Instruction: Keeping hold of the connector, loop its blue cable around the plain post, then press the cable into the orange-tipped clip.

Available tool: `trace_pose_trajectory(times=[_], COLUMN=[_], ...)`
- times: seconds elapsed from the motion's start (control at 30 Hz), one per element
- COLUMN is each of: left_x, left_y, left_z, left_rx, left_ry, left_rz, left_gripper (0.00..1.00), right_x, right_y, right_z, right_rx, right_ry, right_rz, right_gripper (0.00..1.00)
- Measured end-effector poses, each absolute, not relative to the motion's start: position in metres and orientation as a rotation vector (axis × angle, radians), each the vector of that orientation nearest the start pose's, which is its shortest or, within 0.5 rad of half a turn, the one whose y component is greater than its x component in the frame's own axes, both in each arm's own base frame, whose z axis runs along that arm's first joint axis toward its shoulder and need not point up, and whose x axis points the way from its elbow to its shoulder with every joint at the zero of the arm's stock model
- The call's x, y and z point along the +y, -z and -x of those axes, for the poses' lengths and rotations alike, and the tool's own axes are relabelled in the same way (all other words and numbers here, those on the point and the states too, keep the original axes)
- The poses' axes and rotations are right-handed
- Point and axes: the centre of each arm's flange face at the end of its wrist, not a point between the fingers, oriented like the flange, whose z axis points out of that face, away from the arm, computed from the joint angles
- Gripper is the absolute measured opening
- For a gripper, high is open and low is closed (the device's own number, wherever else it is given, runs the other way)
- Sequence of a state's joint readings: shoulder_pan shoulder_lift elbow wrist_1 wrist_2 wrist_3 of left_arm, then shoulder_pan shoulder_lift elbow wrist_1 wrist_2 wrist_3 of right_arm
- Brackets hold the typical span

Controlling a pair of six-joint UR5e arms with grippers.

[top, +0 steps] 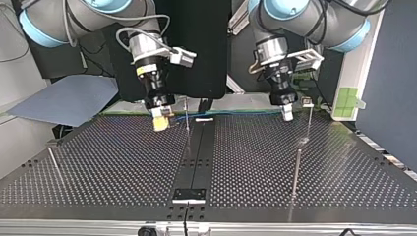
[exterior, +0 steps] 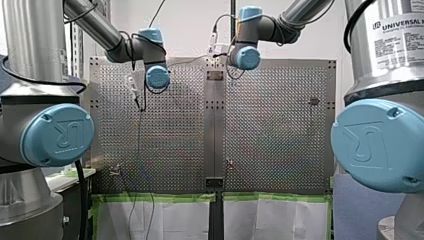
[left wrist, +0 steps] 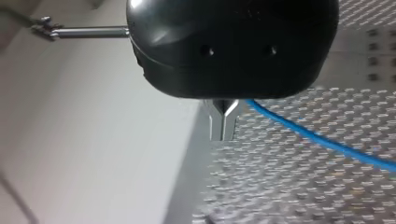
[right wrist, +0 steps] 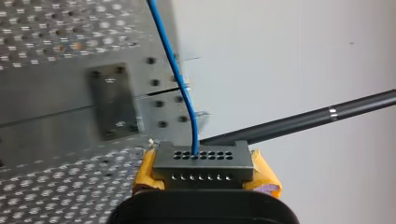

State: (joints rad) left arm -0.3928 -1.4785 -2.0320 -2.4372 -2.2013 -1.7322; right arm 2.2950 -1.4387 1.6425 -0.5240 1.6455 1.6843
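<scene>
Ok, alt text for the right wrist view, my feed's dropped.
My right gripper, yellow-padded, is shut on a grey connector with two rows of holes. Its blue cable leads ahead from the connector over the perforated table; a dark rod slants beside it.

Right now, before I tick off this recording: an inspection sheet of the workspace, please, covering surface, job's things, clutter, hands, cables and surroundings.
Surface: perforated metal table, dark strip down its middle.
Job's things: grey connector held in my right hand; thin posts stand on the table; no orange tip can be made out.
Clutter: nothing seen.
Hands: my right hand, yellow pads, shut on the connector; my left hand shut, the blue cable passing beside it.
Cables: blue cable leaves the connector and runs off over the table.
Surroundings: green tape along the table's edge; bluish sheet beside the table.
</scene>
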Motion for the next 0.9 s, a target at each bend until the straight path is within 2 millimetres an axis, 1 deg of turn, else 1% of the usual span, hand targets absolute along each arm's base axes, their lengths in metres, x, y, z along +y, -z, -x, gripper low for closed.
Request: trace_pose_trajectory(times=[0.07, 0.1, 0.17, 0.2, 0.27, 0.4, 0.57, 0.7, 0.77, 0.9], left_x=[-0.231, -0.230, -0.225, -0.224, -0.222, -0.216, -0.202, -0.190, -0.183, -0.173], left_y=[-0.395, -0.402, -0.420, -0.425, -0.433, -0.443, -0.462, -0.479, -0.488, -0.495], left_z=[-0.374, -0.374, -0.373, -0.374, -0.377, -0.389, -0.406, -0.418, -0.423, -0.436], left_rx=[1.216, 1.206, 1.186, 1.181, 1.180, 1.187, 1.186, 1.180, 1.177, 1.186], left_ry=[0.086, 0.087, 0.087, 0.085, 0.076, 0.058, 0.045, 0.040, 0.037, 0.031], left_rz=[0.414, 0.418, 0.425, 0.427, 0.429, 0.428, 0.418, 0.410, 0.407, 0.400], left_gripper=[0.00, 0.00, 0.00, 0.00, 0.00, 0.00, 0.00, 0.00, 0.00, 0.00], right_x=[-0.340, -0.341, -0.344, -0.345, -0.349, -0.356, -0.369, -0.375, -0.377, -0.380], right_y=[-0.449, -0.450, -0.446, -0.443, -0.436, -0.425, -0.415, -0.420, -0.426, -0.438], right_z=[-0.466, -0.466, -0.468, -0.469, -0.471, -0.478, -0.490, -0.495, -0.497, -0.501], right_rx=[-0.776, -0.774, -0.776, -0.780, -0.786, -0.778, -0.760, -0.742, -0.730, -0.711], right_ry=[-1.978, -1.975, -1.963, -1.956, -1.943, -1.942, -1.945, -1.964, -1.977, -1.997], right_rz=[-1.340, -1.349, -1.378, -1.392, -1.423, -1.464, -1.497, -1.485, -1.475, -1.456], right_gripper=[0.00, 0.00, 0.00, 0.00, 0.00, 0.00, 0.00, 0.00, 0.00, 0.00])
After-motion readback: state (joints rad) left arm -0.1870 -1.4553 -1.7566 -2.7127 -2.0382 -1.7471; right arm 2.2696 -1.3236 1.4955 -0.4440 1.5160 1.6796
